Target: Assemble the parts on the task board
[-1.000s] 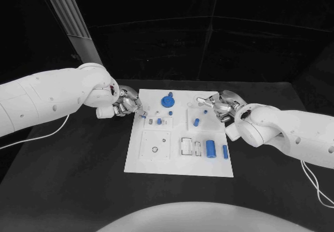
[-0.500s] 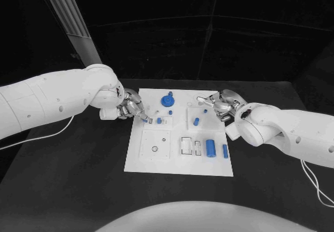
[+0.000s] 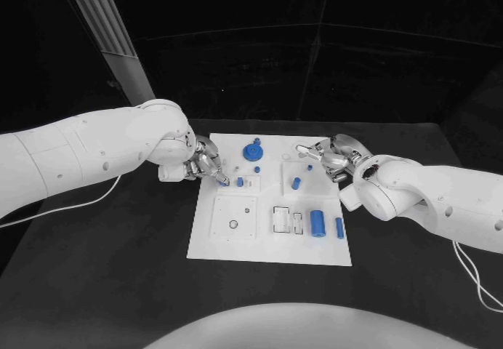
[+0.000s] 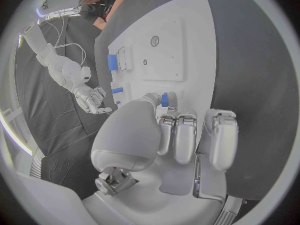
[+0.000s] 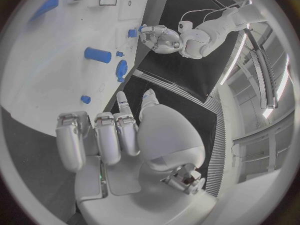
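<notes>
The white task board point(image 3: 270, 240) lies mid-table. My left hand point(image 3: 197, 164) hangs over the board's left edge and pinches a small blue part point(image 4: 164, 99) between thumb and a fingertip, just beside another small blue piece point(image 3: 240, 182). My right hand point(image 3: 334, 156) sits at the board's far right corner, fingers curled in with nothing in them point(image 5: 119, 130). On the board lie a round blue gear point(image 3: 253, 152), a slanted blue cylinder point(image 3: 296, 183), a thick blue cylinder point(image 3: 317, 220) and a slim blue pin point(image 3: 339, 228).
A grey post point(image 3: 118, 51) rises behind my left arm. White cables trail over the black table at the left point(image 3: 63, 207) and the right point(image 3: 472, 273). Recessed white blocks point(image 3: 235, 218) take up the board's near left.
My left arm has swung in towards the board, carrying the hand and its small blue part slightly right over the board's left edge. The right hand has stayed put.
</notes>
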`<control>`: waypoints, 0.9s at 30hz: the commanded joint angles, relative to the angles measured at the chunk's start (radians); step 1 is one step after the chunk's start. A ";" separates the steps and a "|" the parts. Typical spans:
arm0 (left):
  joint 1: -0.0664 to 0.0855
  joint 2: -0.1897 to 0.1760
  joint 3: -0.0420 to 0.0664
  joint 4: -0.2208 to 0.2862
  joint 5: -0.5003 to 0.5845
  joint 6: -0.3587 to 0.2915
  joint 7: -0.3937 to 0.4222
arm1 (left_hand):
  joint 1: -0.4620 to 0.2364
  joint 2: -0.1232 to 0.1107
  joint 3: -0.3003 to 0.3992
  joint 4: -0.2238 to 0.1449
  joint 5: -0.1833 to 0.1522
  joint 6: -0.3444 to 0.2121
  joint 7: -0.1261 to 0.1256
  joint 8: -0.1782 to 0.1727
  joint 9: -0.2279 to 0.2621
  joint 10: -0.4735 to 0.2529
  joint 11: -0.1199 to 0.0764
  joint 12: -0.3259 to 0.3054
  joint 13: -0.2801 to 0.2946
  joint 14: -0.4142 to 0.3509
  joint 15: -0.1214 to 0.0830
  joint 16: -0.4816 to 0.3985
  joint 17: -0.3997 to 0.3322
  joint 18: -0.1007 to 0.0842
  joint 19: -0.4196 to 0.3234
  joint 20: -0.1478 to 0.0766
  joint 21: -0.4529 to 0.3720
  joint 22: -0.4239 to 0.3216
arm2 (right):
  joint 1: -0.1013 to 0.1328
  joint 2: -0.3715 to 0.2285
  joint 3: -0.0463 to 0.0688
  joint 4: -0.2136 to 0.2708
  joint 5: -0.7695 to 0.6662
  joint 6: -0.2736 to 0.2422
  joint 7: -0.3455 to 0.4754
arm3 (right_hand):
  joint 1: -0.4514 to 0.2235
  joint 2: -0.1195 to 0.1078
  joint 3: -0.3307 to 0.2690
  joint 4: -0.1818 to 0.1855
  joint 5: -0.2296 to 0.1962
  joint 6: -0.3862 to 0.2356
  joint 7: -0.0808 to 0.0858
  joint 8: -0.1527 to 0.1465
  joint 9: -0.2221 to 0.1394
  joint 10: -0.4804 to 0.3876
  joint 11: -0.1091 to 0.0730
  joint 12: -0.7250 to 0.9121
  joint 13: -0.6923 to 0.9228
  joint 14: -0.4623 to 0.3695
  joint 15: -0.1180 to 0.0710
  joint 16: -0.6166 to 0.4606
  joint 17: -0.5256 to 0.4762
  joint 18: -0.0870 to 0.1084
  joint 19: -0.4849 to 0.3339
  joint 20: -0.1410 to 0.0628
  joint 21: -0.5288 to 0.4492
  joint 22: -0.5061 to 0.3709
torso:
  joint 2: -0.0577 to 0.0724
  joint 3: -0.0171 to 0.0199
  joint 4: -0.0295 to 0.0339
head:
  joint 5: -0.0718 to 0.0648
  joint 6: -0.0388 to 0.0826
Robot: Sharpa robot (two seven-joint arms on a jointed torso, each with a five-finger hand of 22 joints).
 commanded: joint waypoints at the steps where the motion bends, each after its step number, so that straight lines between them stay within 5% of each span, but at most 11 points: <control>1: 0.000 0.004 0.000 -0.005 -0.090 -0.033 0.020 | 0.002 0.007 0.010 -0.002 0.005 0.025 -0.022 0.007 0.001 0.104 -0.005 0.001 0.261 0.104 -0.004 0.003 0.263 -0.007 0.104 -0.008 0.004 0.263 | 0.001 0.000 0.000 0.002 -0.007 -0.010 0.014 | 0.001 0.007 -0.007 0.000 0.004 -0.007 0.003 0.006 0.002 0.104 0.006 0.003 0.263 0.104 0.000 0.002 0.263 -0.007 0.104 0.005 0.003 0.263 | 0.000 0.0000 0.0003 | -0.001 0.000; 27: -0.008 0.024 0.000 -0.029 -0.120 -0.044 0.056 | 0.003 0.006 0.013 -0.002 0.005 0.023 -0.022 0.006 0.002 0.104 -0.004 0.001 0.261 0.104 -0.004 0.003 0.263 -0.007 0.104 -0.008 0.004 0.263 | 0.001 0.000 0.000 0.000 -0.007 -0.004 0.005 | 0.001 0.007 -0.007 0.000 0.004 -0.007 0.003 0.006 0.002 0.104 0.006 0.003 0.263 0.104 0.000 0.002 0.263 -0.007 0.104 0.005 0.003 0.263 | 0.000 0.0001 0.0006 | -0.004 -0.008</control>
